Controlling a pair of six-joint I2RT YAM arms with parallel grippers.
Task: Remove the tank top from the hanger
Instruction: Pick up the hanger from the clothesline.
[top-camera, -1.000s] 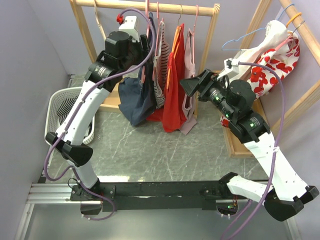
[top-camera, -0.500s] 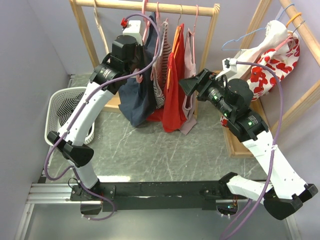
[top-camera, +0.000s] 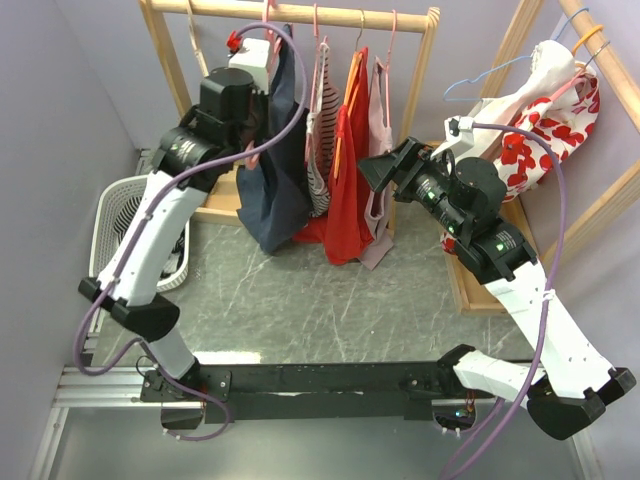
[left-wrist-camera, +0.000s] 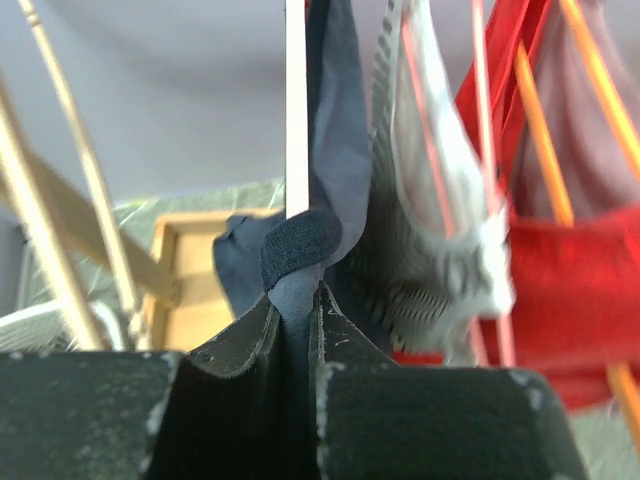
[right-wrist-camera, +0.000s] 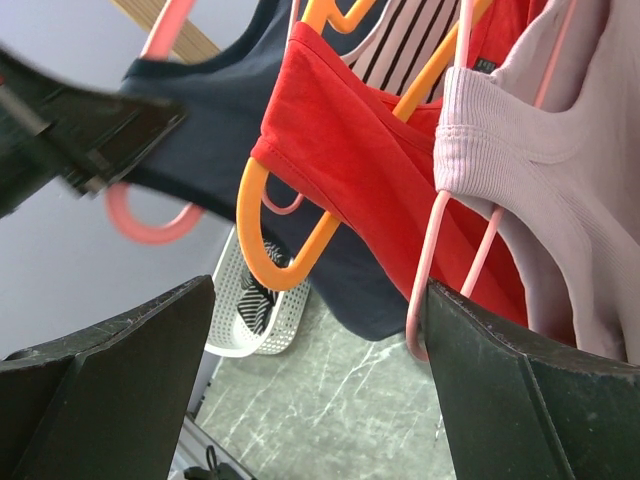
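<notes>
Wooden rail (top-camera: 300, 12) at the table's (top-camera: 300, 300) far side held hangered tops. Left gripper (left-wrist-camera: 298, 300) pinched the strap of the navy tank top (top-camera: 275, 190), leftmost on the rail. Right gripper (top-camera: 375, 170) gaped open beside the red top (top-camera: 350, 200).

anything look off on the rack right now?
Navy tank top hangs skewed: the left gripper has jaws shut on a bunched fold, pulling it left, away from the striped top. Nothing looks torn or dropped.

The striped top (left-wrist-camera: 430, 230) and what seems a red garment (left-wrist-camera: 570, 290) are blurred close up — the navy tank top (left-wrist-camera: 335, 150) runs off the upper edge.
</notes>
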